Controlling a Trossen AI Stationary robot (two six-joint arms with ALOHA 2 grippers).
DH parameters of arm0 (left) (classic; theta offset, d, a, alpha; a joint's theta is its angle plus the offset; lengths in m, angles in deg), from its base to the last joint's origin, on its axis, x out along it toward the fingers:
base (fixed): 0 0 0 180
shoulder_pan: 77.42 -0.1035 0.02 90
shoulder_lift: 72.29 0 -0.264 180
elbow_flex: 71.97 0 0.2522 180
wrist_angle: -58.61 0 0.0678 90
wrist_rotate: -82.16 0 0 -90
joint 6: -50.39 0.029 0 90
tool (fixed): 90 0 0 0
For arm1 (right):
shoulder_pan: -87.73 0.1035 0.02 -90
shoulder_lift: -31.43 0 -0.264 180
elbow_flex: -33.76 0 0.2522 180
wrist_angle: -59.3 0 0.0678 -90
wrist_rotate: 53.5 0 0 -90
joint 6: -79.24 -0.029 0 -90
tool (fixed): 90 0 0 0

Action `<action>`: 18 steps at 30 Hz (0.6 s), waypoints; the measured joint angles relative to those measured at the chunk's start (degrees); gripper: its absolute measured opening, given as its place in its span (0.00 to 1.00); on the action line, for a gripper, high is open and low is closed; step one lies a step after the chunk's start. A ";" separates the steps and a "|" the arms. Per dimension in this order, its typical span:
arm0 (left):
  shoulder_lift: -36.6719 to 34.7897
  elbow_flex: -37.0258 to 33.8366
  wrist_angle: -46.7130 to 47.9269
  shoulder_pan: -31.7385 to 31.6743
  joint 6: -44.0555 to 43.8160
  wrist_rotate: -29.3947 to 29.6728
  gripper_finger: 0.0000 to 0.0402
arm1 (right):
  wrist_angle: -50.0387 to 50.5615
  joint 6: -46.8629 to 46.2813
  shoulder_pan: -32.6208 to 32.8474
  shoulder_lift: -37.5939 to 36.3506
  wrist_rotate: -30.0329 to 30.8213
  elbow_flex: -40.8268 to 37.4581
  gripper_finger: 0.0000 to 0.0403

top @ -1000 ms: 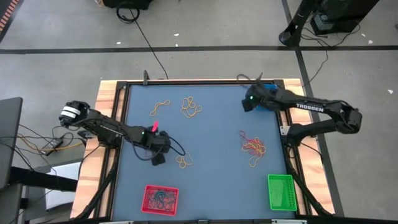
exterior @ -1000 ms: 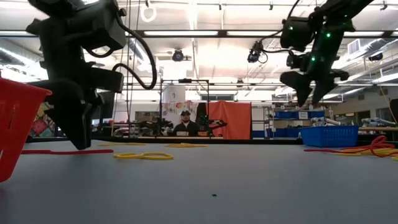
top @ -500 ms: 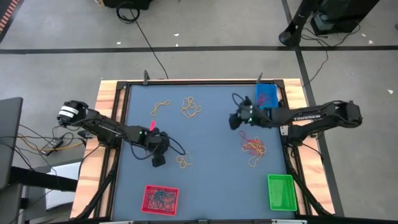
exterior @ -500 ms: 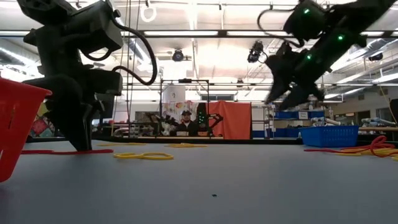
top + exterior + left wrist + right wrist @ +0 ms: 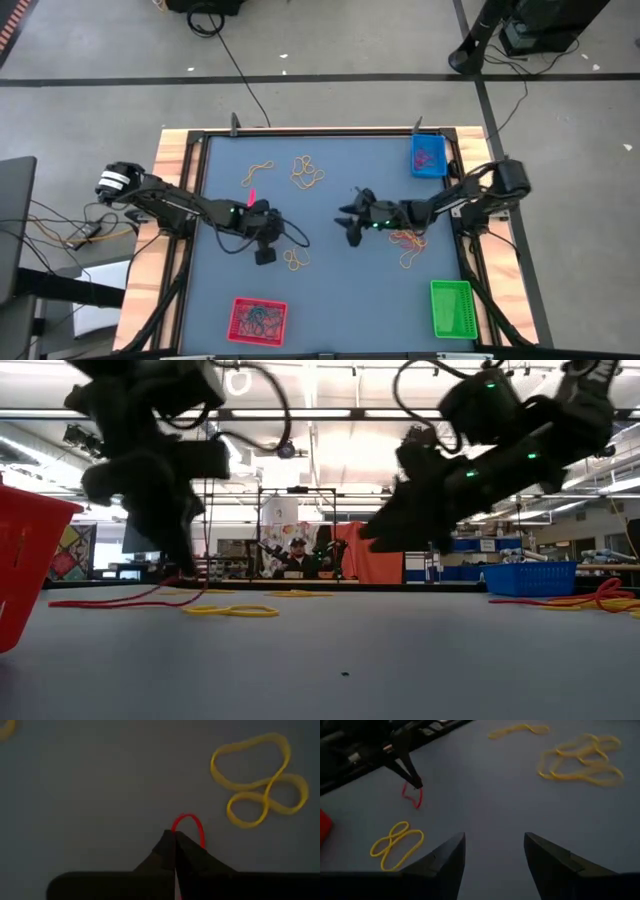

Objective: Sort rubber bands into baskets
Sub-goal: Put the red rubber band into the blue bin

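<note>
My left jaws point(image 5: 175, 837) are pinched tight on a red rubber band point(image 5: 189, 826), its loop sticking out past the tips, just beside a twisted yellow rubber band point(image 5: 260, 785) lying flat on the surface point(image 5: 330, 290). The red basket point(image 5: 259, 319) sits near the front edge, close to that yellow band. To do this step well, I judge I should lift straight up so the loop clears the surface, check that the thin band has not slipped from the tips, then carry it over the basket's middle before I let go, low enough that it does not bounce off the slatted rim.

My right jaws point(image 5: 494, 851) stand wide and hold nothing; they hover over the middle of the surface, near the tangle of red and yellow bands point(image 5: 408, 238).

The red basket already holds a dark tangle of bands whose colours I cannot make out. The blue basket point(image 5: 428, 155), at the far right corner, holds some reddish-pink bands. The green basket point(image 5: 451, 307), at the near right corner, looks empty. More yellow bands point(image 5: 307, 171) lie loose toward the far edge.
</note>
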State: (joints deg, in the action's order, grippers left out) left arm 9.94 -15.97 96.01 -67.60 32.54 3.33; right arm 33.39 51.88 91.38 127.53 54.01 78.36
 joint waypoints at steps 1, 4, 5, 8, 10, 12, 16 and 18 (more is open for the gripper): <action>0.00 0.71 -0.32 -0.04 0.99 0.21 0.00 | -1.18 1.66 0.23 1.75 0.29 1.31 0.53; -0.04 1.64 -2.47 -0.08 2.84 0.52 0.00 | -3.15 4.40 0.90 6.14 1.06 5.72 0.53; -0.04 1.70 -3.51 -0.06 3.52 0.59 0.00 | -3.13 5.19 1.10 7.32 0.70 7.00 0.53; -0.04 1.80 -7.39 -0.06 5.76 0.69 0.00 | -3.17 6.83 1.41 10.90 -1.92 11.30 0.52; -0.07 1.80 -9.49 -0.06 6.87 0.97 0.00 | -3.16 6.98 1.57 13.14 -3.23 13.97 0.52; -0.09 1.80 -10.84 -0.08 8.08 0.99 0.00 | -3.07 7.01 1.59 15.06 -4.05 16.22 0.52; -0.09 1.82 -12.46 -0.07 8.78 1.01 0.00 | -3.12 7.95 1.59 18.17 -5.37 19.85 0.52; -0.09 1.82 -12.79 -0.08 8.81 1.02 0.00 | -3.16 8.45 1.55 19.21 -6.44 21.12 0.51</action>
State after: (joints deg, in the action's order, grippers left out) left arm 9.86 -14.15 83.22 -67.69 41.35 4.35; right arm 30.23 60.33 92.93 146.74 47.57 99.49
